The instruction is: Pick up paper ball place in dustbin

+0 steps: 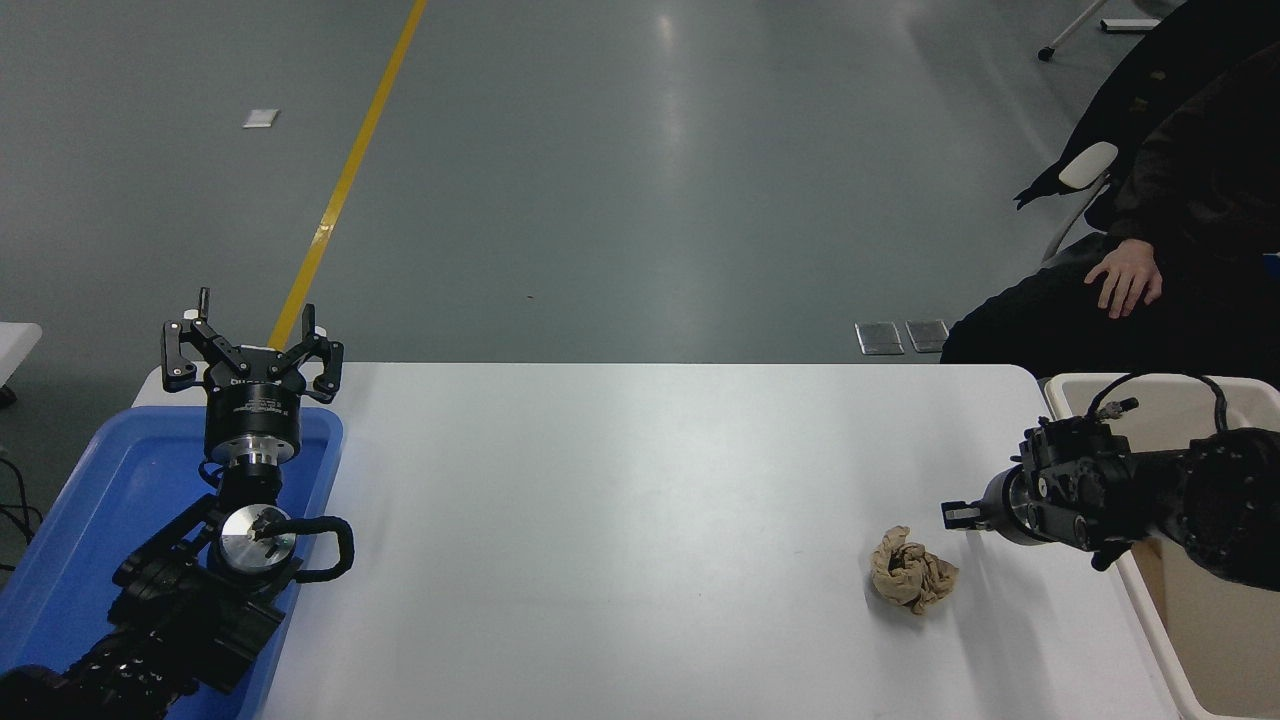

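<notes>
The tan-brown paper ball [912, 571] lies on the white table [640, 520] towards its right front. My right gripper [955, 515] comes in from the right edge, points left and hangs just above and to the right of the ball, apart from it and holding nothing. The cream dustbin [1142, 602] stands at the table's right edge, under and behind my right arm. My left gripper [250, 350] is open and empty, parked at the lower left over a blue tray.
A shallow blue tray [90, 520] sits at the table's left end under my left arm. A person in dark clothes sits beyond the far right corner, with one hand [1125, 280] on the lap.
</notes>
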Controlling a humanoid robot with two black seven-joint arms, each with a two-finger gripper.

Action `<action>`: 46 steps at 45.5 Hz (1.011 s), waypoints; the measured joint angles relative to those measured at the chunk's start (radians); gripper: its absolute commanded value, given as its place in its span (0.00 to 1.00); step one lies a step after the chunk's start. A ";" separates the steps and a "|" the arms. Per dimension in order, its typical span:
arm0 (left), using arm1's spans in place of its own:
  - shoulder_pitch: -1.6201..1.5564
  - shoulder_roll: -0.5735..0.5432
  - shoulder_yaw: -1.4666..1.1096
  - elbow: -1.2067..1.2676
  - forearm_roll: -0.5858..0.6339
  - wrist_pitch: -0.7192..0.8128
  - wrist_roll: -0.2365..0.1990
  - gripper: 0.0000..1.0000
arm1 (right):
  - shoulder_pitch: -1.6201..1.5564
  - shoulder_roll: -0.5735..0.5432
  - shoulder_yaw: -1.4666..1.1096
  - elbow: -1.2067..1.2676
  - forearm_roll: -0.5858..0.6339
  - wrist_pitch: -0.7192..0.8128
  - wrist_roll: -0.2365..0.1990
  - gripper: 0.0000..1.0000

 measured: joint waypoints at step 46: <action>0.001 0.000 -0.001 0.000 0.000 0.000 0.001 0.99 | 0.314 -0.130 -0.014 0.180 -0.004 0.105 0.003 1.00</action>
